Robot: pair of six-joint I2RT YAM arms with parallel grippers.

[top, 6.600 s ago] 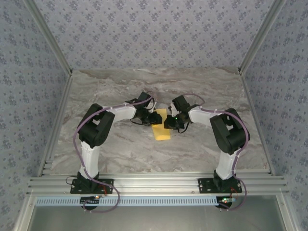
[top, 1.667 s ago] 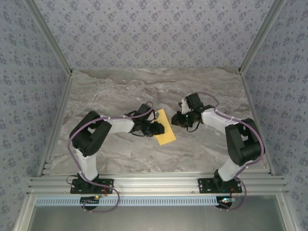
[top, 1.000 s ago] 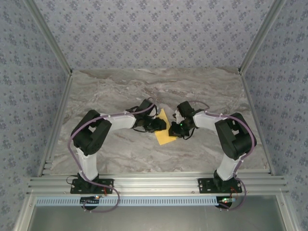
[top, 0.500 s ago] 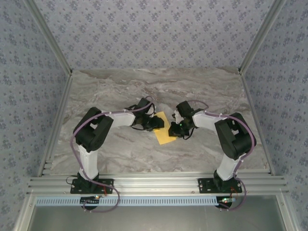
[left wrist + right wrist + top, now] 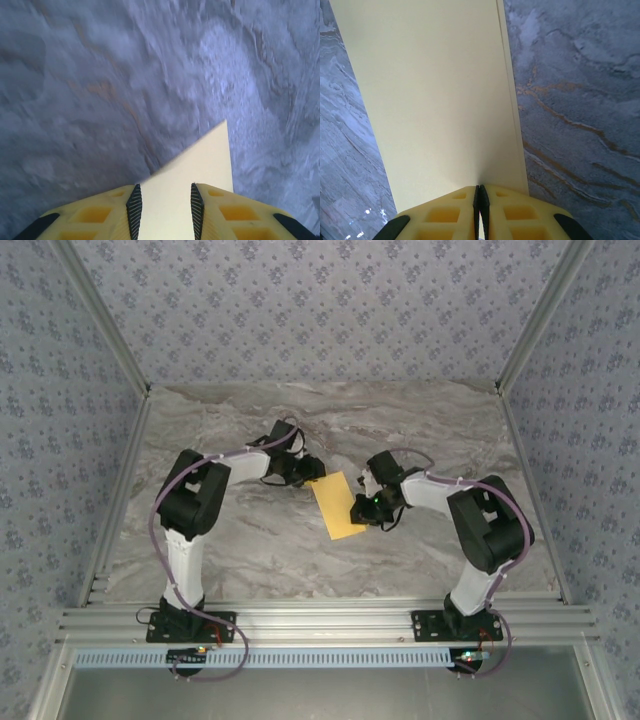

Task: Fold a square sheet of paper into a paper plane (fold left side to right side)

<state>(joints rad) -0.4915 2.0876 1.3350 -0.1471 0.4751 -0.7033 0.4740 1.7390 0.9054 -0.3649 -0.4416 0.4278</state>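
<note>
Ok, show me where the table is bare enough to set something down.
Bare marble table runs along the back wall. Another free strip lies between the sheet of paper and the near rail. Crowded: the centre, where the left tool and right tool meet at the paper.

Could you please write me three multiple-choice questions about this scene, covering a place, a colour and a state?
1. Where does the paper sheet lie?
A) on the marble table
B) on the front rail
C) against the back wall
2. What colour is the sheet?
A) blue
B) white
C) yellow
3. How is the right gripper?
A) wide open
B) shut on the sheet's edge
C) shut on nothing
Answers: 1 A, marble surrounds it in the top view; 2 C, it shows plain yellow; 3 B, in the right wrist view its jaws meet on the paper.
</note>
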